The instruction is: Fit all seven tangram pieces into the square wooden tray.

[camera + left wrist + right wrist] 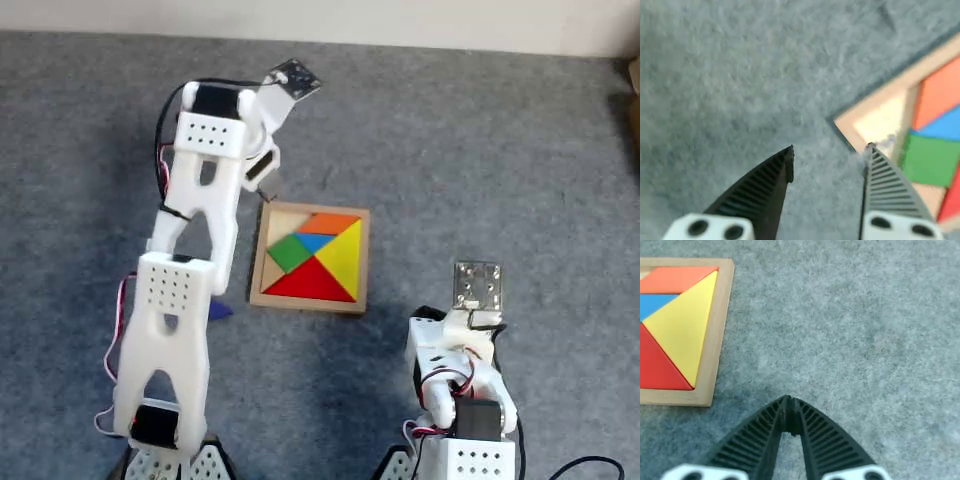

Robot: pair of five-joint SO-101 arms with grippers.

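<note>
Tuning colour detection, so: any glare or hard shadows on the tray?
High view: even light on the square wooden tray, thin shadow along its near edge. Left wrist view: bare tray floor bright beside the green piece. Right wrist view: no glare on the yellow triangle piece.

A grey, felt-like mat (480,150) is spread underneath — bordered at the far edge by a pale strip (400,20); a brown object (636,100) is cut off at the right.

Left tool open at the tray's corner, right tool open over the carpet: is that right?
No. The right tool is shut over the carpet, as the right wrist view shows. The left tool is open at the tray's corner.
</note>
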